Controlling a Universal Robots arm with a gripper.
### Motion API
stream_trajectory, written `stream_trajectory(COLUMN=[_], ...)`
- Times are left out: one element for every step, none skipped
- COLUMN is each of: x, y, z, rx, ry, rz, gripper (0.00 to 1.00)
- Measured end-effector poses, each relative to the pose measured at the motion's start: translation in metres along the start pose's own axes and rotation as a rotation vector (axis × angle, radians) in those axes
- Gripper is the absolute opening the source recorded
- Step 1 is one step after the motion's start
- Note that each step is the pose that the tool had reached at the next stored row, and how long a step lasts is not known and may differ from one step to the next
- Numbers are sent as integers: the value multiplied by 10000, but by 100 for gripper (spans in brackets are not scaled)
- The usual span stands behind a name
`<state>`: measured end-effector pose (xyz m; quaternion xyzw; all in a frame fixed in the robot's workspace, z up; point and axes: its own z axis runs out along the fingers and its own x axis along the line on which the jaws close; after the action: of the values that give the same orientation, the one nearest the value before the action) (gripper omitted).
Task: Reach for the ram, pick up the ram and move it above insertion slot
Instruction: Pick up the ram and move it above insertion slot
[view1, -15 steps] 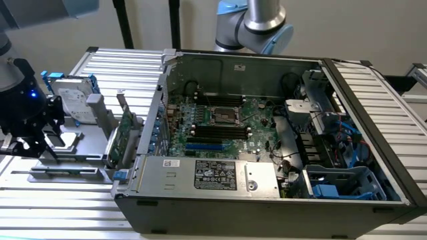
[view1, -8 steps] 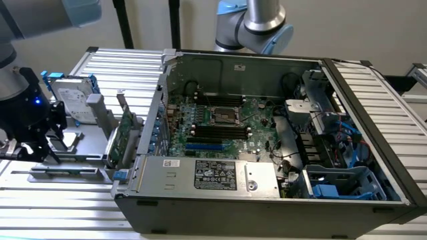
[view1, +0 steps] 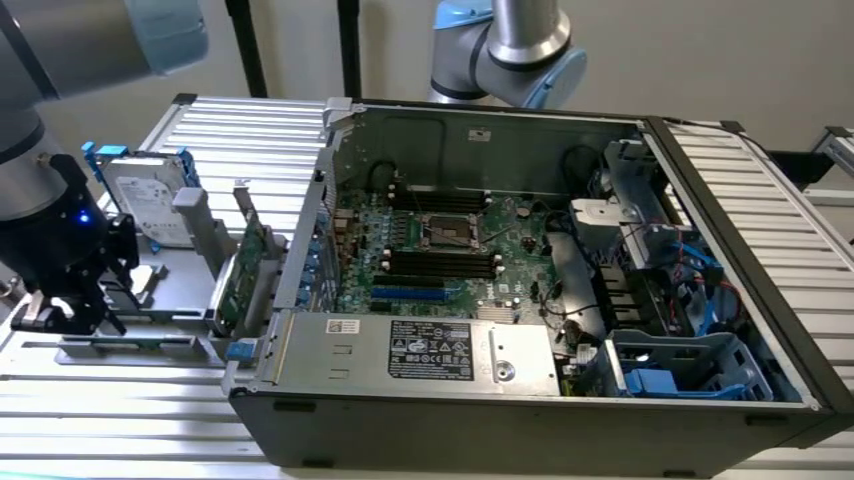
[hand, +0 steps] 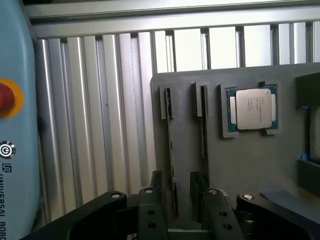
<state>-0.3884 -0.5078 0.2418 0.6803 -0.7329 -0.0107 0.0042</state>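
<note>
While above ribbed table (hand: 100, 125), jaws astride ram (hand: 172, 150).

Support: table (view1: 120, 425) of ribbed silver aluminium slats, its grooves running from the exterior view's left to right.
Item 1: open computer case (view1: 534, 425), dark grey, lying on its side with the interior exposed, across the exterior view's centre and right.
Item 2: grey fixture tray (view1: 127, 352), flat on the slats, just beside the case at the exterior view's left.
Item 3: pale blue unit (hand: 17, 100) with a red button, marked Universal Robots, beside the tray; contact with the slats unclear.
</note>
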Motion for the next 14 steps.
stream_trajectory(x=[3,5,7,9,11,12,14,15,16,17,17,18,19,19], y=[-1,-1,-1,-2,-3,-3,-4,-4,-4,-5,-5,-6,-6,-7], z=[18,36,54,72,89,108,126,145,163,182,199,217,235,254], rx=[0,0,-1,-1,-1,0,-2,-1,-1,-1,-2,-3,-2,-2], ry=[-1,-1,-2,-3,-3,-5,-6,-7,-9,-12,-13,-15,-19,-22], rz=[-3,-6,-10,-13,-16,-19,-24,-27,-31,-34,-38,-42,-46,-51], gripper=[36,36,36,36,36,36,36,36,36,36,36,36,36,36])
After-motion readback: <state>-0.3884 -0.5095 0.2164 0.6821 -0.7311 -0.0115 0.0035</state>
